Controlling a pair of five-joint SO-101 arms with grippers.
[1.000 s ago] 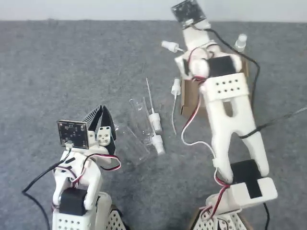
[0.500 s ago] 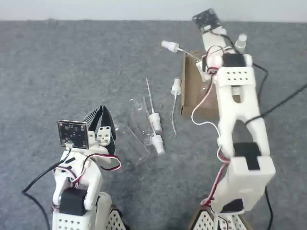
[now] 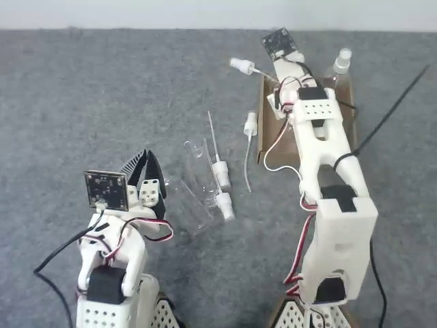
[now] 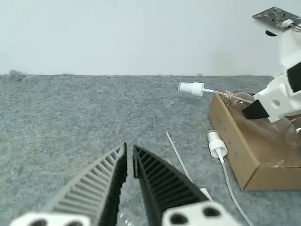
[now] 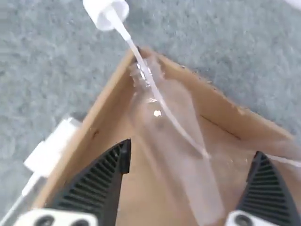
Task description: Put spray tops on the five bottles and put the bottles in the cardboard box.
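A grey, short-piled carpet lies under the left gripper and runs on ahead of it to a plain pale wall, which it meets in a straight line well beyond it. In the high view the carpet spreads to both sides of that gripper, with the wall as a pale strip along its far edge. The light is soft and even, with only faint shadows.

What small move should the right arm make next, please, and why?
Probably lower the right gripper and close on the bottle: its jaws stand open over it in the cardboard box, and the spray top is unseated, its head clear of the neck.
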